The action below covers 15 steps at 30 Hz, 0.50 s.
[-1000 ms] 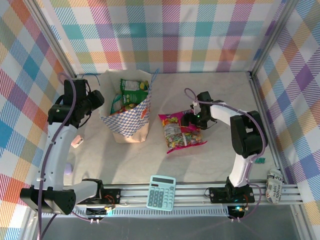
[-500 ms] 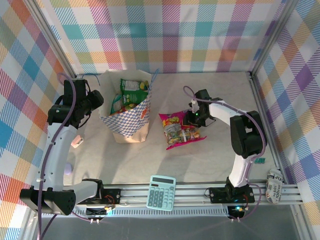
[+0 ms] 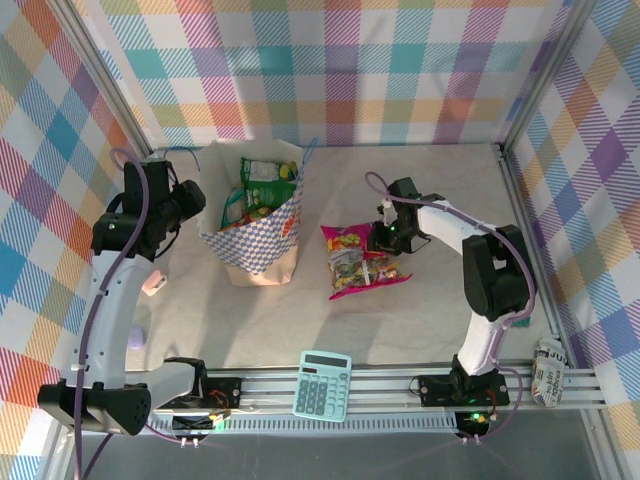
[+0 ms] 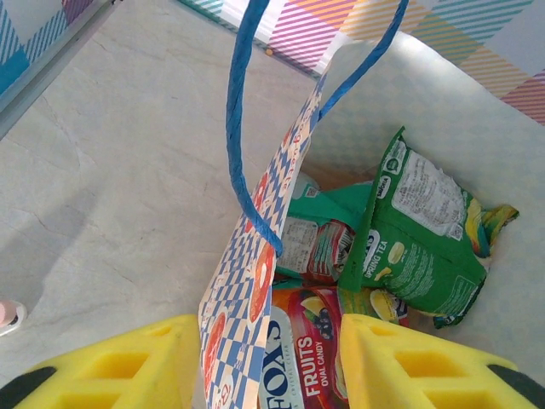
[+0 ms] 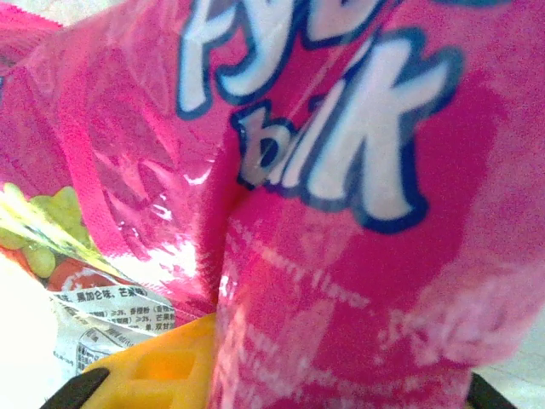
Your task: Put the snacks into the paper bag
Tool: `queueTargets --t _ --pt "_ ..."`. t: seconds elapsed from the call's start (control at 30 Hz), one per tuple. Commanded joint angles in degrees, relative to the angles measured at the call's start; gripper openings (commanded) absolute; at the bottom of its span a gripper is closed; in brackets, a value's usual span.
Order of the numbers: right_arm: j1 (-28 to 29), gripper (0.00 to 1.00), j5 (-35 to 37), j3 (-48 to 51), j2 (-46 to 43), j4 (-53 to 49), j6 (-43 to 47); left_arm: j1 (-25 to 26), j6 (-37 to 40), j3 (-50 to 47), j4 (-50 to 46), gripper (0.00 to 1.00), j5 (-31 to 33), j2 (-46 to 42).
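One magenta snack packet (image 3: 362,262), mid-table, now bunched toward 1 o'clock: right gripper (image 3: 385,238) has clenched onto its far edge, so the pick is begun. Paper bag (image 3: 262,245) stands at its 9 o'clock, bare table (image 3: 310,310) between. Left gripper (image 4: 268,345) straddles the bag's rim, fingers apart, mouth open.

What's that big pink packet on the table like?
The packet is glossy magenta plastic with white, blue-edged lettering and fruit pictures. It lies crumpled on the pale table, right of the bag, its far right edge pinched in the right tool.
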<state>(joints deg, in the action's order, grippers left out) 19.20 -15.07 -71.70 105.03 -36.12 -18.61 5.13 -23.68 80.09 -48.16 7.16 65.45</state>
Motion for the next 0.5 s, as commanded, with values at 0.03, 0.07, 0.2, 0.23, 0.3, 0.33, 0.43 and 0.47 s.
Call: queueTargets --t 0.03,0.07,0.2,0.23,0.3,0.33,0.43,0.47 --pt "-0.1 0.0 5.2 -0.8 -2.4 -6.0 -0.5 0.4 0.9 0.3 -0.8 0.47 0.5 -1.7" --pt "0.0 0.0 5.3 -1.0 -2.9 -6.2 -0.4 0.4 0.9 0.3 -0.9 0.47 0.5 -1.8" --pt "0.0 0.0 5.9 -1.9 -5.1 -7.3 -0.3 0.4 0.7 0.1 -1.0 0.48 0.2 -2.4" --pt "0.0 0.0 6.0 -2.2 -5.7 -7.7 -0.2 0.4 0.7 0.0 -1.0 0.48 0.3 -2.6" --pt "0.1 0.0 6.3 -2.7 -6.6 -8.2 -0.1 0.4 0.9 -0.1 -1.2 0.48 0.4 -2.9" --pt "0.2 0.0 6.4 -3.0 -7.2 -8.4 0.0 0.4 0.9 0.0 -1.2 0.48 0.6 -3.0" --pt "0.2 0.0 6.6 -4.1 -8.7 -9.1 0.2 0.4 1.0 0.0 -1.4 0.48 0.7 -3.0" --pt "0.3 0.0 6.7 -4.5 -9.0 -9.4 0.3 0.4 1.0 0.0 -1.3 0.48 0.7 -3.0"
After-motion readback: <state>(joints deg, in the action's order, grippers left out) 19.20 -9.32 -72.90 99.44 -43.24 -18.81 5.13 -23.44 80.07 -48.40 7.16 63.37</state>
